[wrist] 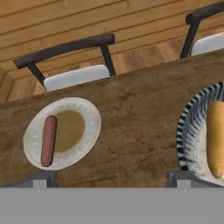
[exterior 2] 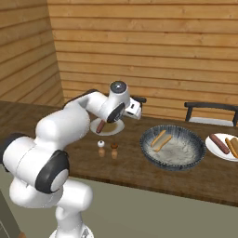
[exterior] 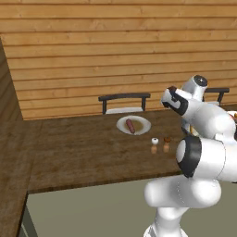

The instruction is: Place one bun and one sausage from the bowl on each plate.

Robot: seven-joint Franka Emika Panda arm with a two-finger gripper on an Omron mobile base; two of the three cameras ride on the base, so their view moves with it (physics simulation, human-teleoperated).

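Observation:
The dark grey-blue bowl (exterior 2: 153, 155) stands on the table and holds one long tan bun (exterior 2: 158, 138). To its left a white plate (exterior 2: 113, 131) carries one sausage (exterior 2: 100, 126). To its right another plate (exterior 2: 212, 148) carries a sausage (exterior 2: 218, 143) and a bun (exterior 2: 231, 147). My gripper (wrist: 110, 180) hovers open above the bare table between the left plate (wrist: 87, 113) and the bowl (wrist: 186, 131), with nothing between its fingertips (wrist: 41, 179). In the hand view a sausage (wrist: 48, 141) lies on the plate's left side, and a bun (wrist: 215, 138) lies in the bowl.
Two small shakers (exterior 2: 101, 144) stand in front of the left plate, toward the table's near edge. Dark chairs (wrist: 65, 50) with white seats stand along the far side of the table, before a wooden plank wall.

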